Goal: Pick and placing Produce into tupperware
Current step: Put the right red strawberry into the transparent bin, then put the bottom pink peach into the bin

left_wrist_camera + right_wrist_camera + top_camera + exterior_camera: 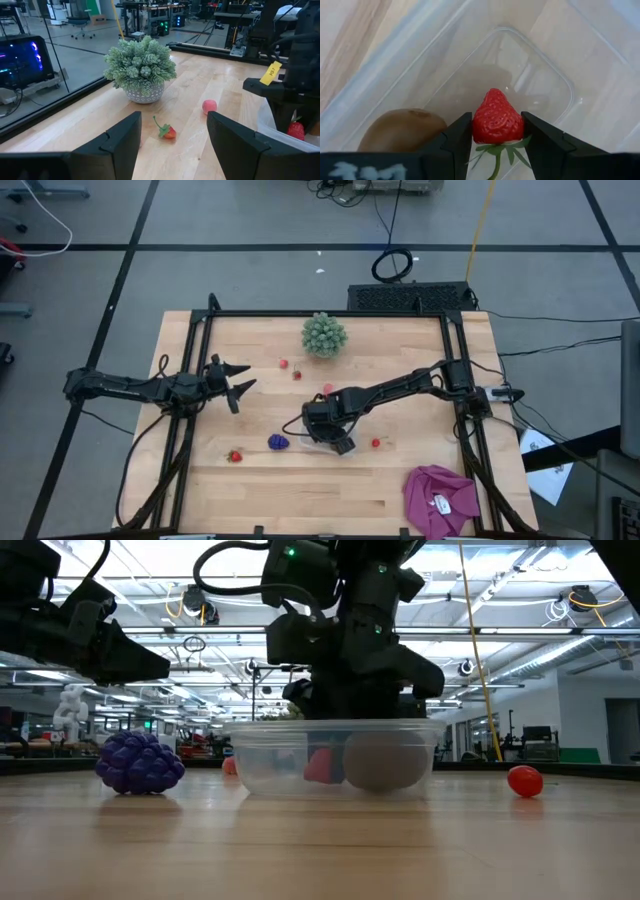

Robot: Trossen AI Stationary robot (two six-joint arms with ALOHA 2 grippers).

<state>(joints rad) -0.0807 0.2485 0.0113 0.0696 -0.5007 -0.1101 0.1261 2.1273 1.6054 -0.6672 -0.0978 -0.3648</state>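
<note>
My right gripper (497, 135) is shut on a red strawberry (497, 120) and reaches down into the clear tupperware (555, 75), near the table's middle (318, 442). A brown kiwi (402, 130) lies on the tupperware's floor beside the strawberry. The purple grape cluster (278, 442) rests on the table just left of the tupperware. More strawberries lie loose on the table (235, 455) (376, 443) (284, 364). My left gripper (245, 377) waits open at the table's left, holding nothing. My right gripper pinches the strawberry between its two fingers (455, 137), on its two sides near the green-leafed end (485, 132). The fingers slant steeply down from above. The strawberry's tip points away from the fingers into the tupperware; I cannot tell whether it touches the floor.
A green spiky ball in a pot (324, 335) stands at the far middle. A magenta cloth (440, 498) lies at the near right corner. Two small red pieces (297, 375) (328, 389) lie between the pot and the tupperware. Black frame rails run along the table's sides.
</note>
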